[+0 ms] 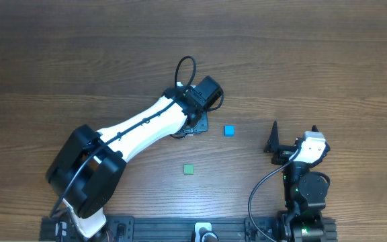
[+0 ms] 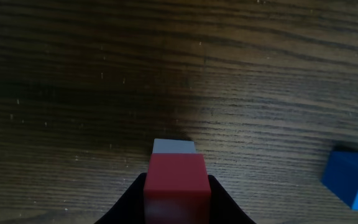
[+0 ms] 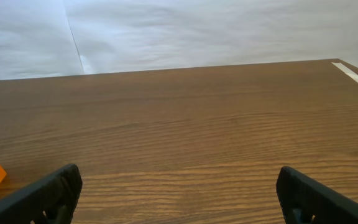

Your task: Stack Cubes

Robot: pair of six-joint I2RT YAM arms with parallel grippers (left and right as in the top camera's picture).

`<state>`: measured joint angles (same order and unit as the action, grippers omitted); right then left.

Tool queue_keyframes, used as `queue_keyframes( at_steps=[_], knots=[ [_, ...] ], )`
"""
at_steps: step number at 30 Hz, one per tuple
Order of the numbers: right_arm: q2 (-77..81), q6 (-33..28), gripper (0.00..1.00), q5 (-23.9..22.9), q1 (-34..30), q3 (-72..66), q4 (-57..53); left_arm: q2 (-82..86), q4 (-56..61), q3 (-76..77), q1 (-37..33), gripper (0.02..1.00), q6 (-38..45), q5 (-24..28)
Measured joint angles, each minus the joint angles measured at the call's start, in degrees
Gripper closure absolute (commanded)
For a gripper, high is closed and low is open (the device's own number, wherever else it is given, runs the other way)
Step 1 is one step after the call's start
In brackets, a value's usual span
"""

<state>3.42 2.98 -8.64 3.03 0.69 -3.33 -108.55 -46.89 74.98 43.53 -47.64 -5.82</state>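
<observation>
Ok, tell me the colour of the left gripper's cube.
The cube is red; the left wrist view shows it best.

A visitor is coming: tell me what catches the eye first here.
The left claw, at mid-table, grips a small red cube, with a small grey block showing just beyond it. A small blue cube and a small green cube lie loose on the wooden table, while the right claw sits open at the right.

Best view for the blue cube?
Top view: the blue cube sits whole on the table, well apart from the green cube. The left wrist view catches it closer but cut off by the frame edge. The right wrist view looks across the table toward a white wall.
</observation>
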Motion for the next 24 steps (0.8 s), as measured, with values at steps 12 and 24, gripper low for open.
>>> queue_keyframes(
  at_steps=[12,24],
  knots=[
    [0.0,0.02,0.007,0.0,0.0,0.0,0.0,-0.33,-0.15,0.0,0.2,0.858,0.0,0.04],
    [0.0,-0.02,0.009,0.0,0.0,0.0,0.0,-0.44,-0.24,0.0,0.2,0.851,-0.02,0.9]
  ],
)
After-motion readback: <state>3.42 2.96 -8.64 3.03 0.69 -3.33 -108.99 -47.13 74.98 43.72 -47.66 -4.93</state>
